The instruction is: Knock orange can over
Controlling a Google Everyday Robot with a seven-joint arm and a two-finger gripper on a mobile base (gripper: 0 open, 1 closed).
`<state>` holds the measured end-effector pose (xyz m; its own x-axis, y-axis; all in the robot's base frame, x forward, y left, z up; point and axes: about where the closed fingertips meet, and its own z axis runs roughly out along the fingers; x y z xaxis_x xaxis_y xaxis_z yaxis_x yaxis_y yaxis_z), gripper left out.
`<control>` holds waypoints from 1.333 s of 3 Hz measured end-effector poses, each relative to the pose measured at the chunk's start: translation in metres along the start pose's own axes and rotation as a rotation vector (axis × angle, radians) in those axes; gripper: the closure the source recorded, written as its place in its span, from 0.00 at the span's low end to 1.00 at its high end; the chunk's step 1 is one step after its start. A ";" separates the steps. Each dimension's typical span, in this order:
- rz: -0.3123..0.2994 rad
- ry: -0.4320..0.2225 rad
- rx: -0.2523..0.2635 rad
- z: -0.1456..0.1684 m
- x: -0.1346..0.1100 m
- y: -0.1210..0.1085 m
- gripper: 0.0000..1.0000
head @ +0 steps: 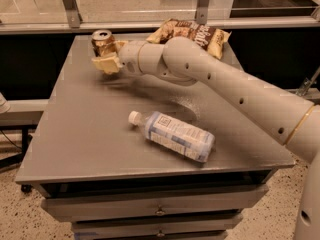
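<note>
The orange can (pixel 103 41) is held at the far left corner of the grey table (pixel 90 134), silver top showing, seemingly tipped a little to the left. My gripper (pixel 109 60) is closed around the can and holds it. My cream arm (pixel 215 79) reaches in from the right across the table's back half.
A clear plastic bottle (pixel 175 135) with a white cap lies on its side in the middle front. A brown-and-yellow snack bag (pixel 192 34) lies at the far edge behind my arm. A metal rail runs behind the table. Drawers sit below the top.
</note>
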<state>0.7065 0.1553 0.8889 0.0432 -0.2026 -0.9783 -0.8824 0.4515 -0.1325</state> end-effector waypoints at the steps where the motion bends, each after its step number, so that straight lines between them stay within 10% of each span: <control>1: -0.069 0.042 0.025 -0.023 -0.019 -0.026 1.00; 4: -0.335 0.516 -0.055 -0.093 0.028 -0.050 1.00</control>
<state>0.7079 0.0462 0.8831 0.1018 -0.7260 -0.6801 -0.8835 0.2483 -0.3973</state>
